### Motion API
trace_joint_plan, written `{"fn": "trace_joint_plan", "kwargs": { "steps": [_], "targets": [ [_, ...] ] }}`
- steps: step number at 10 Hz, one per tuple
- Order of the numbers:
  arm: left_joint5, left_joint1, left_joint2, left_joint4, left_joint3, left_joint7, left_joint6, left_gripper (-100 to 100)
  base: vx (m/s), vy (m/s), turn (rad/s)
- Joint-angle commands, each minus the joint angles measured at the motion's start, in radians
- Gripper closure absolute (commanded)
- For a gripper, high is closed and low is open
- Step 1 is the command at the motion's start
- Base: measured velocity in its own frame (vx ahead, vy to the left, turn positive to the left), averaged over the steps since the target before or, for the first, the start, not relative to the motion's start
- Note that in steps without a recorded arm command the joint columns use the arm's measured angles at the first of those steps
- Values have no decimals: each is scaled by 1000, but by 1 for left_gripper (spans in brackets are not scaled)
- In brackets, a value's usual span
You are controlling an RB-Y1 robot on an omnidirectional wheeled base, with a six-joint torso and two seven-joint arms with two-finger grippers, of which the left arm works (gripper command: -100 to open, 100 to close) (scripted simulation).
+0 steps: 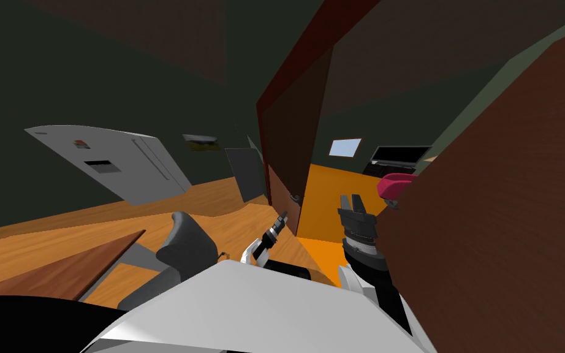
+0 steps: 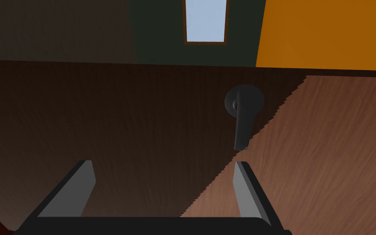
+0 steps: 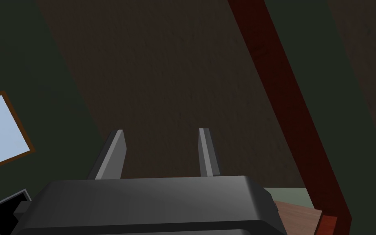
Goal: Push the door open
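The dark brown door [image 1: 287,122] stands ajar at the centre of the head view, with orange floor [image 1: 330,190] showing past its edge. The left gripper [image 2: 163,163], fingers spread and empty, faces the panel close to the lever handle [image 2: 243,118]. The right gripper [image 1: 352,202], right of centre, is also parted and empty. This looks like the approach step. The next move calls for pressing the panel near the handle.

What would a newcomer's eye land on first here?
First, the tall brown door in the middle of the head view, ajar, with a bright orange floor showing through the gap. Next, the dark lever handle on that door, just beyond the left gripper, whose fingers are open. The light grey refrigerator off to the left also stands out.
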Motion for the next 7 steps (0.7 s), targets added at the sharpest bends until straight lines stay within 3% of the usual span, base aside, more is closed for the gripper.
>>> {"fn": "trace_joint_plan", "kwargs": {
  "steps": [1,7],
  "targets": [
    [-2,-16,-2,37,-8,5,-6,-100,115,51,-18],
    [-14,-60,-12,158,-44,20,-26,-100,105,53,-18]
  ]
}}
